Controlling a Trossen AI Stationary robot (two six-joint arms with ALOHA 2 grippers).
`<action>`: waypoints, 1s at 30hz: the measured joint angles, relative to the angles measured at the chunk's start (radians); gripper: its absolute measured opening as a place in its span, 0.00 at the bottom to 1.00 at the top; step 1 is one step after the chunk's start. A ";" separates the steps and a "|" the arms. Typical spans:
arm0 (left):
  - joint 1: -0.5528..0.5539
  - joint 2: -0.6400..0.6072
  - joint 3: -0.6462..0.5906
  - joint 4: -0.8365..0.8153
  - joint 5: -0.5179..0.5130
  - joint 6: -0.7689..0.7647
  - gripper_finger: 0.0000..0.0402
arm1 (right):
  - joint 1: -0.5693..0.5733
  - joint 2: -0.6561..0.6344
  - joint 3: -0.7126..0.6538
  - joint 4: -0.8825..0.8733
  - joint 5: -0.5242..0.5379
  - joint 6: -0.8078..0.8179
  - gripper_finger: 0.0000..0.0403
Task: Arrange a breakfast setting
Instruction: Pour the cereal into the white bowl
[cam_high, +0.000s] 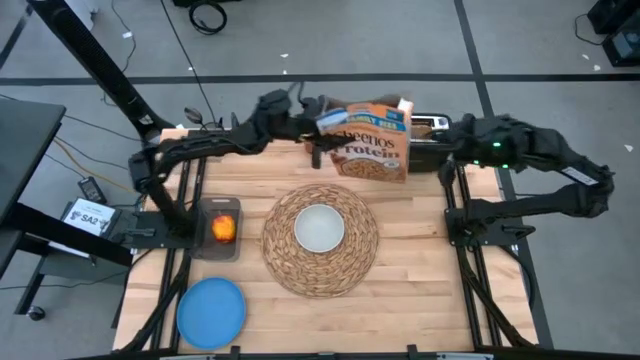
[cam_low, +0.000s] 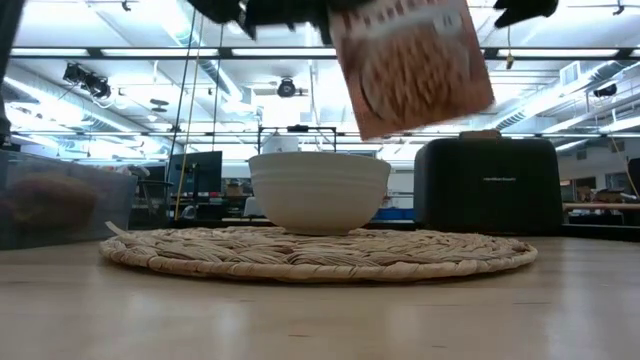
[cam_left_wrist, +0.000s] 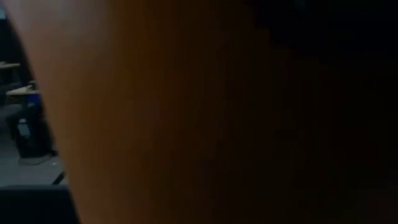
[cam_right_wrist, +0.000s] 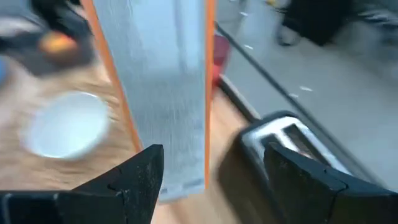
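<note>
The orange cereal box (cam_high: 372, 142) hangs tilted in the air over the far part of the table, above the white bowl (cam_low: 318, 190) in the low view. My left gripper (cam_high: 322, 132) is at the box's left end, shut on it. My right gripper (cam_right_wrist: 214, 168) is open at the box's right, with the box's narrow grey side (cam_right_wrist: 158, 93) ahead of its fingers. The bowl (cam_high: 319, 228) rests on the round straw placemat (cam_high: 320, 262). The blue plate (cam_high: 211, 310) lies at the near left. The orange-coloured fruit (cam_high: 223, 229) sits in a small dark tray. The spoon is not in view. My left gripper holds the cereal box by its left edge (cam_high: 336, 128), coming roughly level from the table's left. The box's orange face (cam_left_wrist: 155, 112) fills the wrist view and hides the fingers. The box is lifted clear of the table and tilted.
The black toaster (cam_high: 432, 124) stands at the far right behind the box, right beside my right gripper; it also shows in the right wrist view (cam_right_wrist: 280, 134). A red-pink thing (cam_right_wrist: 219, 55) shows beyond the box. Bare wood lies at the near right (cam_high: 420, 300).
</note>
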 joint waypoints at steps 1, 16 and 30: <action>-0.006 -0.033 -0.001 -0.018 0.002 -0.015 0.37 | 0.000 -0.017 0.000 0.004 -0.029 0.015 0.70; -0.052 -0.368 -0.001 0.042 -0.305 -0.263 0.37 | 0.000 -0.046 -0.286 0.897 -0.340 -0.063 0.72; -0.112 -0.411 -0.001 0.097 -0.395 -0.247 0.36 | -0.018 0.247 -0.377 1.742 -0.420 0.018 0.96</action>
